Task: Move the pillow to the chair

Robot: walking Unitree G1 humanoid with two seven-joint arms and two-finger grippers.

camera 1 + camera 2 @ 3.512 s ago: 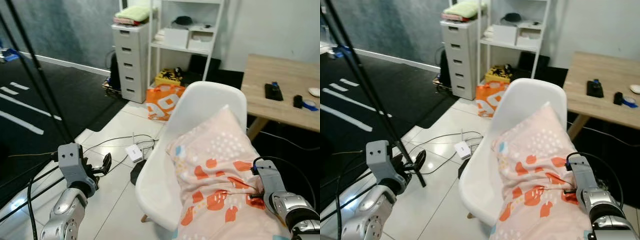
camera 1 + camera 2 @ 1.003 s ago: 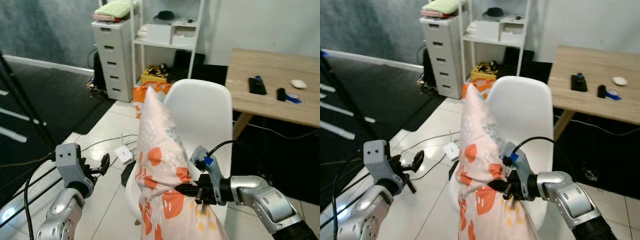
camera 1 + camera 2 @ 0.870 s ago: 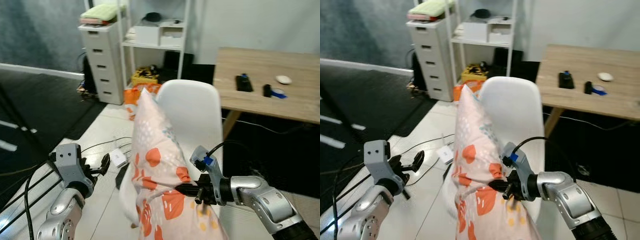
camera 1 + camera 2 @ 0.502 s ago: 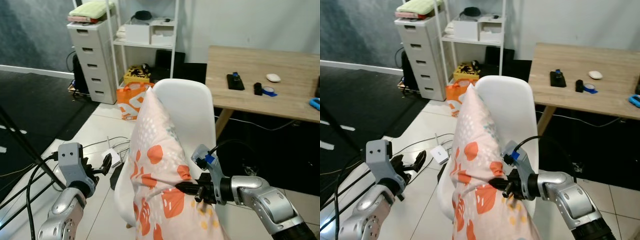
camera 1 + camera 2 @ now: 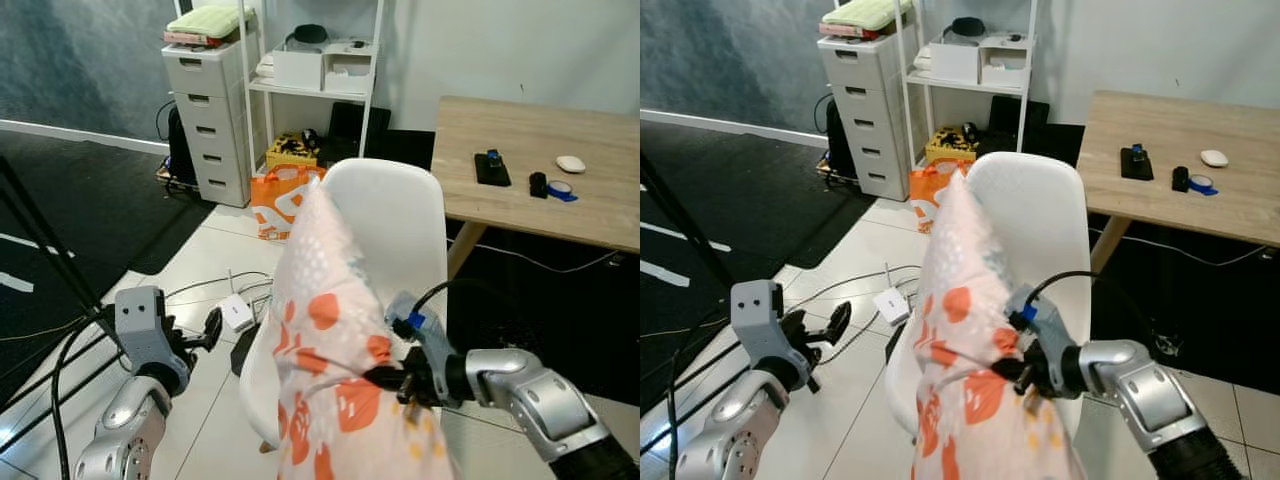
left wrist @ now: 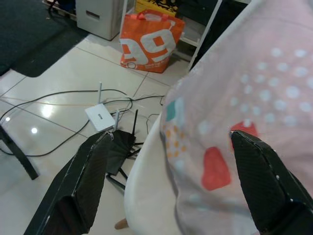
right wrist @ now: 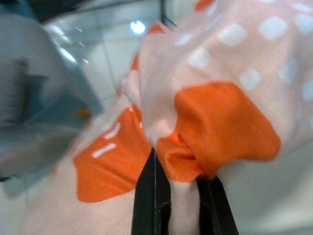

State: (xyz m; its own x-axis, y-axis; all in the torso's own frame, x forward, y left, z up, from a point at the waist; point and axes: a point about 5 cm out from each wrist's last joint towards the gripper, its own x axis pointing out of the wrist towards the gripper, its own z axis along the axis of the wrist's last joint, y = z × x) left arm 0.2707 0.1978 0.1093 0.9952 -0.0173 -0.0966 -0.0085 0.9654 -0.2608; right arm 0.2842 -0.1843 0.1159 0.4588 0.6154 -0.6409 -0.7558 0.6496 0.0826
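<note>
The right pincer (image 5: 385, 378) pinches a fold of the pillow (image 5: 325, 320), which stands upright before the chair (image 5: 395, 225), perhaps touching it. The left pincer (image 6: 171, 181) hangs open beside the pillow.

large white digits "99" are printed on the orange bag (image 6: 151, 41), which is set on the floor just beside the drawers (image 5: 212, 120). no other writing can be read.
</note>
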